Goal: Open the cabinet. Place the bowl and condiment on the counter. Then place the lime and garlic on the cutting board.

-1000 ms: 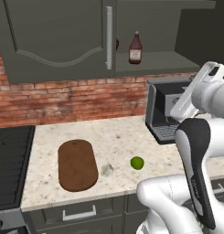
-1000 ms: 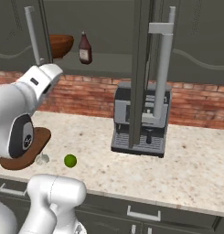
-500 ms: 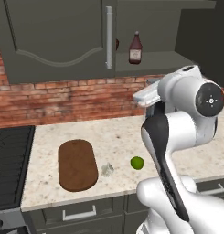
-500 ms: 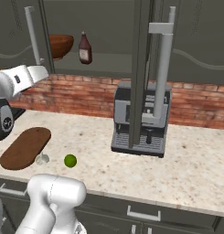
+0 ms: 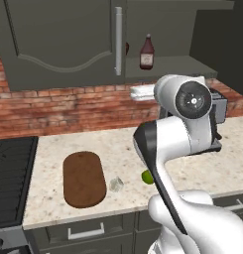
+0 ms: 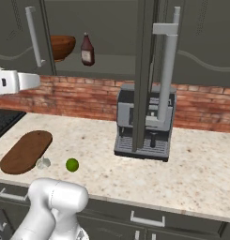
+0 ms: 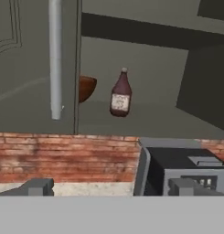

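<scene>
Up in the open cabinet (image 7: 35, 68) we see the bowl (image 7: 87, 87) and the bottle (image 7: 120, 93) side by side on the shelf. Our gripper (image 7: 111, 187) is wide open and holds nothing. Down on the counter (image 6: 201, 173), the lime (image 6: 72, 164) and garlic (image 6: 42, 163) lie beside the cutting board (image 6: 25, 151).

Bowl (image 6: 61, 47) left of condiment (image 6: 87, 50) in cabinet (image 6: 111, 33).
</scene>
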Controlling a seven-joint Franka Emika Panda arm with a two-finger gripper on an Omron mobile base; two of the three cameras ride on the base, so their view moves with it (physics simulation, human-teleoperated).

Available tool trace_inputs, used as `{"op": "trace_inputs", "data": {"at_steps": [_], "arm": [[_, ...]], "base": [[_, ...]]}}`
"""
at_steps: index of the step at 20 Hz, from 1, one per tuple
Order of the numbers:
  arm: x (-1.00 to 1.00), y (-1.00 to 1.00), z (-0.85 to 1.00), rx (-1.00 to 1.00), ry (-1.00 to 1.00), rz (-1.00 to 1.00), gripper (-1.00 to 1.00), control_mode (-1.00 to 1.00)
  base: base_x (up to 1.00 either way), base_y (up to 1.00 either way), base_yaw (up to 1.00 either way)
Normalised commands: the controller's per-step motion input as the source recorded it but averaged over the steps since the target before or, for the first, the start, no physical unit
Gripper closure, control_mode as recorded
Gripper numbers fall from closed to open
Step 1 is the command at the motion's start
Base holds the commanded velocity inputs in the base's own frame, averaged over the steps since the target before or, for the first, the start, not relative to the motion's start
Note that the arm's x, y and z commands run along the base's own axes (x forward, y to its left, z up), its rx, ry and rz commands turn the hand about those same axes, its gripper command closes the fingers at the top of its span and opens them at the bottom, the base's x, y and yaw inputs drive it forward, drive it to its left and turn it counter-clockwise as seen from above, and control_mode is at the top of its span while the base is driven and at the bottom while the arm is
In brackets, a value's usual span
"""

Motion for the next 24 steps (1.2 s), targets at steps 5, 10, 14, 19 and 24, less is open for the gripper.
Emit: {"op": "trace_inputs", "data": {"at_steps": [5,10,14,19,24], "arm": [[0.26,0.03,0.32,0.17,0.13,0.00,-1.00,-1.00],[0.28,0.24,0.34,0.20,0.01,0.00,-1.00,-1.00],[0.15,0.59,0.05,0.03,0.00,0.00,-1.00,-1.00],[0.20,0.48,0.00,-0.03,0.00,0.00,-1.00,-1.00],[0.44,0.21,0.00,-0.02,0.03,0.00,-1.00,-1.00]], "base": [[0.00,0.00,0.00],[0.00,0.00,0.00],[0.00,0.00,0.00],[0.00,0.00,0.00],[0.00,0.00,0.00]]}}
